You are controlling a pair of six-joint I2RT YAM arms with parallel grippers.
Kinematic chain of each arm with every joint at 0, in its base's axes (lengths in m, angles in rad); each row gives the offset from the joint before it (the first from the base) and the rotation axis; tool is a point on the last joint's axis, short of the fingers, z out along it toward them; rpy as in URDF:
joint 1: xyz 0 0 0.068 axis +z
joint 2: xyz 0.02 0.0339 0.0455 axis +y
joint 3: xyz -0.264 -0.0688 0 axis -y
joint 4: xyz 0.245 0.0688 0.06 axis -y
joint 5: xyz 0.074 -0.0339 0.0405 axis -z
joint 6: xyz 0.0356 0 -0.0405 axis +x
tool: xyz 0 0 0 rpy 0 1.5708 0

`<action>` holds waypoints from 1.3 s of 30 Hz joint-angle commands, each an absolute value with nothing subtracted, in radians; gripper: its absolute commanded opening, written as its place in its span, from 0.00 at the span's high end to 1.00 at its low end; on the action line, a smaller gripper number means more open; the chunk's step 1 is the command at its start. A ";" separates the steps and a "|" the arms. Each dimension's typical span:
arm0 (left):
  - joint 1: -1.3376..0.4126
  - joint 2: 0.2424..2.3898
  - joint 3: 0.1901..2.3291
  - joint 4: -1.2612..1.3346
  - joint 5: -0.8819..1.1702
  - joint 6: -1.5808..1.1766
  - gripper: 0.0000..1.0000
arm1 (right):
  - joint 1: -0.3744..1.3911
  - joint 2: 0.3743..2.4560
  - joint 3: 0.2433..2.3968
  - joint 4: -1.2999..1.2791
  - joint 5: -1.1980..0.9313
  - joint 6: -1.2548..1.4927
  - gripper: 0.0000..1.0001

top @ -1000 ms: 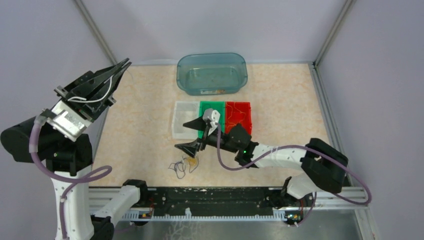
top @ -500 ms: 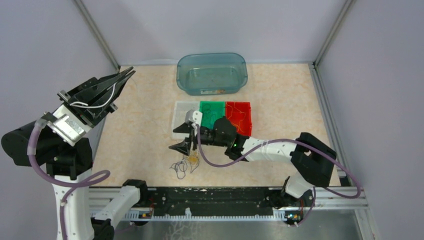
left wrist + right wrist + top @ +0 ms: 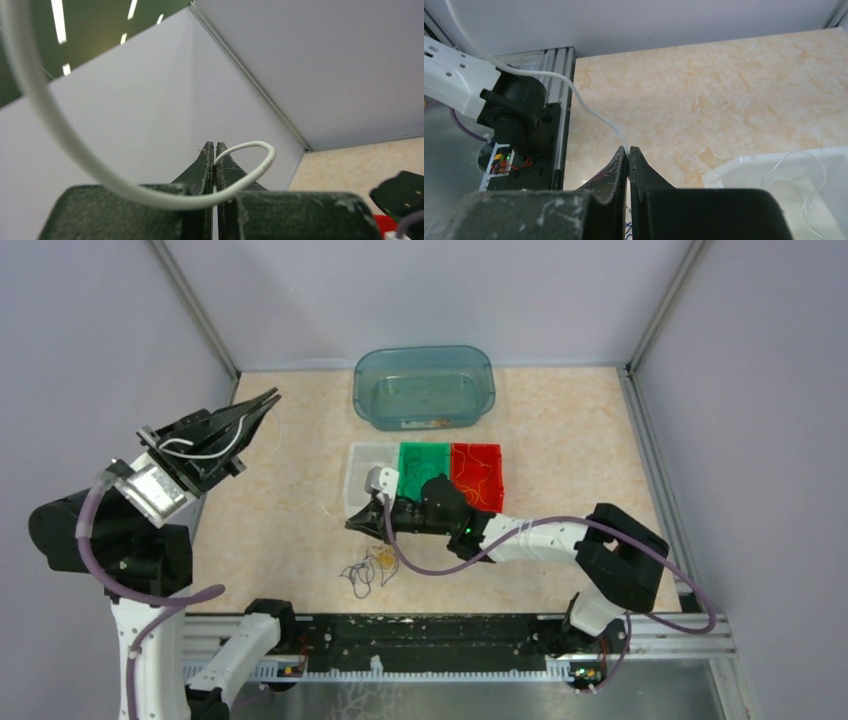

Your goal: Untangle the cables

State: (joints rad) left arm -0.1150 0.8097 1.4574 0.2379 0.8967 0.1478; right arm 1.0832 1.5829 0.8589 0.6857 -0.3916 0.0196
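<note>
**R tool** (image 3: 352,525): fingers pressed together, no gap at the tips. It is held well above the surface (image 3: 570,430), tips just off the near-left corner of the clear bin (image 3: 358,485). In the wrist view a white wire (image 3: 589,107) runs in from upper left and ends at the tips. Can't tell if it is clamped.

**Cable tangle** (image 3: 367,571): blue, dark and yellow-orange strands in a loose knot on the surface. It lies on the near side of the R tool, close to the front edge. No contact w/ the tool.

**Bins:** clear bin, green bin (image 3: 410,455) and red bin (image 3: 492,455) stand side by side in a row beyond the R tool.
- Clear bin: a thin white strand (image 3: 796,167).
- Green bin: a dark strand.
- Red bin: a yellow-orange strand.

The teal tub (image 3: 358,390) stands behind the row, toward the far edge.

**L tool** (image 3: 272,397): raised well above the surface at left, fingers closed together. A white loop (image 3: 205,447) lies over it. In the wrist view one end sits at the finger seam. Can't tell if it is pinched.
</note>
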 commanded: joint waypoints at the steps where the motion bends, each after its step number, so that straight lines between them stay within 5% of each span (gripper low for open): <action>1: -0.109 0.741 1.329 0.138 0.842 0.023 0.98 | 1.067 1.445 0.893 0.751 -0.368 0.001 1.00; 9: -0.110 0.641 1.059 0.032 1.037 -0.228 0.82 | 1.036 1.328 0.906 0.792 -0.375 0.063 1.00; 23: -0.109 0.620 0.932 -0.249 1.242 0.000 0.67 | 1.032 1.295 0.949 0.795 -0.364 0.115 1.00; 39: -0.109 0.587 0.836 -0.121 1.118 -0.044 0.39 | 1.034 1.373 0.956 0.989 -0.442 0.361 1.00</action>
State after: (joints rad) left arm -0.1150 0.5934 0.8509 -0.1795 1.1255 0.0063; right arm 1.0412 1.3548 0.9112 0.8589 -0.4110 0.2714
